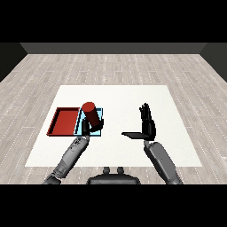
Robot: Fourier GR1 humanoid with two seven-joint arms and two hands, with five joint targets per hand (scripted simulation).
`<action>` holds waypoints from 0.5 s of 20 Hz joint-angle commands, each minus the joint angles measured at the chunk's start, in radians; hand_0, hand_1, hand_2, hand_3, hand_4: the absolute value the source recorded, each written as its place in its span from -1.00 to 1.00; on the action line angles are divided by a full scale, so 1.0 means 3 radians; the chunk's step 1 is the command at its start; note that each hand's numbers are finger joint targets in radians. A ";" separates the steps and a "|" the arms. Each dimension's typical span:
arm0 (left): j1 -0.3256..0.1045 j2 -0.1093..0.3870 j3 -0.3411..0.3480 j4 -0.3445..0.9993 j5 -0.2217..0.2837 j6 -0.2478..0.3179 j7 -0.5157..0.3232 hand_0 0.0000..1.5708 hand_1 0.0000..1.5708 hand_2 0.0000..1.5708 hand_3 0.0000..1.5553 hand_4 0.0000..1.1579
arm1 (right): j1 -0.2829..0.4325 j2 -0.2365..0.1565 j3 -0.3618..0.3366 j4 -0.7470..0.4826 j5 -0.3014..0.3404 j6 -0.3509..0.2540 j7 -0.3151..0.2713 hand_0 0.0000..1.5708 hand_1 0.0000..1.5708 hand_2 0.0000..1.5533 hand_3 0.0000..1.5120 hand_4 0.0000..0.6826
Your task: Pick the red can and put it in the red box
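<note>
One red can [91, 114] in left robot hand [91, 128], seemingly over two trays.

Red can [91, 115], red tray [63, 122], light blue tray [80, 125], white table [119, 102], wood-grain grey floor [113, 66]

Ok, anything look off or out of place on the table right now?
Only the red can: it is tilted in the left robot hand, over the light blue tray rather than the red tray. Nothing looks spilled or damaged.

A white table [133, 146] fills the middle of the frame. A light blue tray [80, 126] lies left of centre. Grey wood-plank floor [186, 71] surrounds the table.
</note>
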 commanded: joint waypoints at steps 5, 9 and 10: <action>0.0047 0.0687 0.0479 0.0228 -0.0096 -0.0126 0.0016 1.00 1.00 0.97 0.88 0.93 | 0.0569 -0.0156 -0.0348 0.0252 -0.0138 0.0243 -0.0347 -1.00 -1.00 -1.00 -1.00 -1.00; -0.0149 0.0857 0.0881 0.0771 0.0133 -0.0506 -0.0071 1.00 1.00 0.98 0.88 0.88 | 0.0775 -0.0290 -0.0524 0.0209 -0.0155 0.0385 -0.0452 -1.00 -1.00 -1.00 -1.00 -1.00; -0.0134 0.0841 0.0859 0.0711 0.0056 -0.0454 0.0045 1.00 1.00 1.00 0.92 0.94 | 0.0638 -0.0409 -0.0551 -0.0058 -0.0065 0.0209 0.0005 -1.00 -1.00 -1.00 -1.00 -1.00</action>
